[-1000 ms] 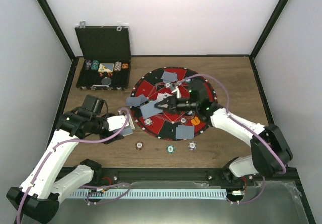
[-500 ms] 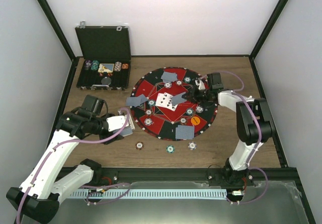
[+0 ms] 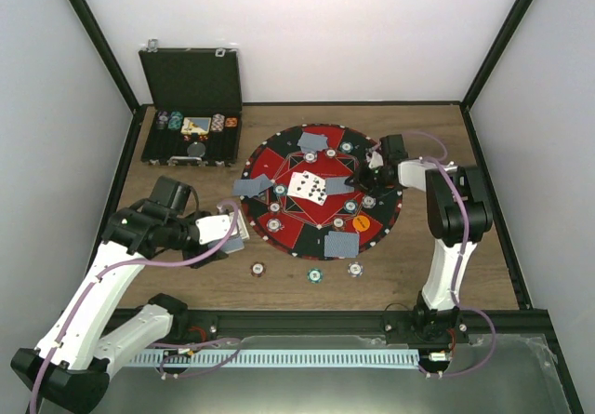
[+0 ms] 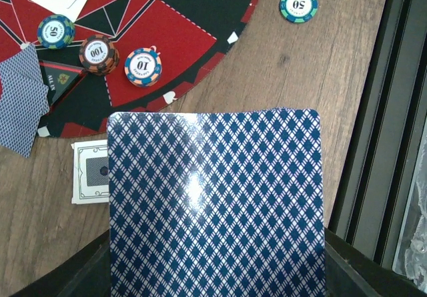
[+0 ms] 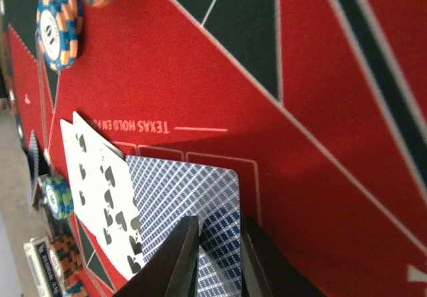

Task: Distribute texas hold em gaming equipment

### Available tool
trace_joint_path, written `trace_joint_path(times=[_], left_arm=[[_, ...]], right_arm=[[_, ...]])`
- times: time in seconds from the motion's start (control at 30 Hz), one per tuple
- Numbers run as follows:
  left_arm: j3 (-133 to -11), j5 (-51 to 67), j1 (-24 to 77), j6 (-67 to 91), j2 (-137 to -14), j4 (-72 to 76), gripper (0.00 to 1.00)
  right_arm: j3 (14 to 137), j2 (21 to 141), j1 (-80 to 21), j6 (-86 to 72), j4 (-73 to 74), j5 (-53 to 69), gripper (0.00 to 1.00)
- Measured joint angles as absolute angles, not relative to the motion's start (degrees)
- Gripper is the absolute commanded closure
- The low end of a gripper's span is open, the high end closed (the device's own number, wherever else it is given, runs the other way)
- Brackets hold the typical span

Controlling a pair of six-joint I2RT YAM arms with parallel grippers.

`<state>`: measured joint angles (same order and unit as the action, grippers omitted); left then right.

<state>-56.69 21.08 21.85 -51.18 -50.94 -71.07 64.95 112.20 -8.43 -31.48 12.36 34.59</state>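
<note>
The left arm [image 3: 90,307] and right arm [image 3: 444,263] have white links, black joints and looping purple cables [image 3: 163,263].

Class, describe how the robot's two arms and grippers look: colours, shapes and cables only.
Both the left arm and right arm have white tubular links, chunky black joints and a purple cable looping alongside. The left gripper and right gripper have dark fingers.

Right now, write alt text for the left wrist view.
A blue-backed card held in the left tool fills the lower frame. Beyond it, three chips sit on a red and black mat, and one chip lies alone on the wooden table.
</note>
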Motion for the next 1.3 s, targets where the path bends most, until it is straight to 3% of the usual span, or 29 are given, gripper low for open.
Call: trace_joint_path(times=[0.17, 0.57, 0.73, 1.07, 1.3], left_arm=[[-56.69, 21.08, 21.82, -51.2, -50.94, -71.26, 0.89], [-56.69, 21.26, 21.82, -51.18, -50.96, -71.26, 0.88], [-56.97, 21.52, 21.82, -51.13, -51.16, -71.22, 0.88], [-57.01, 22.04, 21.82, -50.78, -52.12, -70.06, 0.88], [-57.12, 22.15, 21.82, -50.54, -52.36, -69.87, 0.88]], right_arm=[[68.01, 112.2, -8.45, -29.34, 16.47, 29.61, 0.52], [68.86, 101.93, -9.89, -28.58, 21.87, 24.23, 0.3], [68.47, 92.64, -17.34, -32.16, 19.4, 28.62, 0.19], [60.47, 86.91, -43.51, -46.76, 3.25, 39.9, 0.15], [58.5, 89.3, -51.33, -53.39, -5.02, 41.93, 0.16]])
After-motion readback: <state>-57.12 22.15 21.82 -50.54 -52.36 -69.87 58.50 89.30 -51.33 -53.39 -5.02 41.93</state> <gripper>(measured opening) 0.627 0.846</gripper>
